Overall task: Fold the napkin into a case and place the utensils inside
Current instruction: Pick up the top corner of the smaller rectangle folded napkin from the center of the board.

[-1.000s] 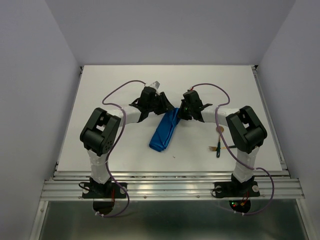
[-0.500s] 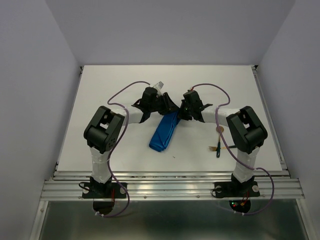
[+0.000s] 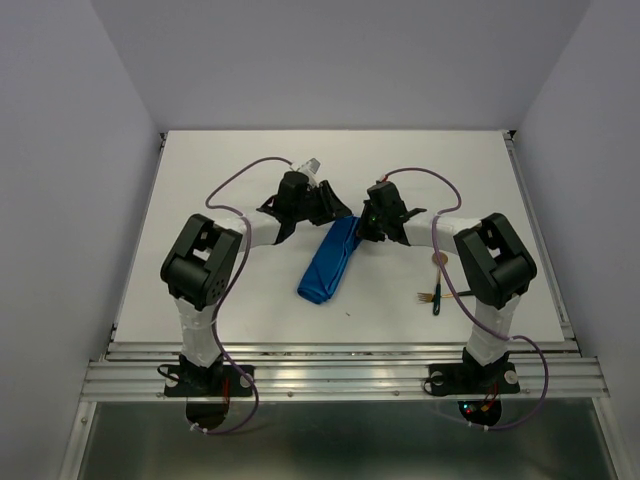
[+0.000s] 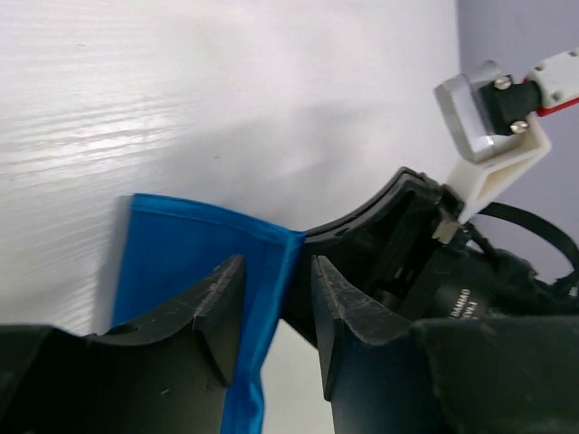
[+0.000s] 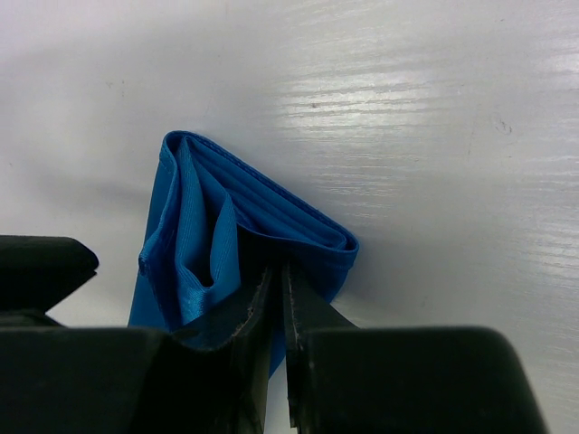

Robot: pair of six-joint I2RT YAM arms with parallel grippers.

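The blue napkin [image 3: 328, 262] lies folded into a narrow strip in the middle of the table, running from far right to near left. My right gripper [image 3: 359, 228] is at its far end, shut on the folded cloth layers [image 5: 226, 226] in the right wrist view [image 5: 279, 276]. My left gripper [image 3: 334, 211] is just left of that end, with jaws apart [image 4: 277, 271] astride one napkin edge [image 4: 199, 240]. The spoon [image 3: 438, 262] and fork [image 3: 430, 297] lie together on the table to the right, beside the right arm.
The white table [image 3: 240, 160] is walled in by grey panels on three sides. An aluminium rail [image 3: 340, 375] carries both arm bases at the near edge. Purple cables loop above each arm.
The left arm shifted slightly right and then back, with its gripper staying at the napkin's far end. The napkin, the right gripper and the utensils have not moved.
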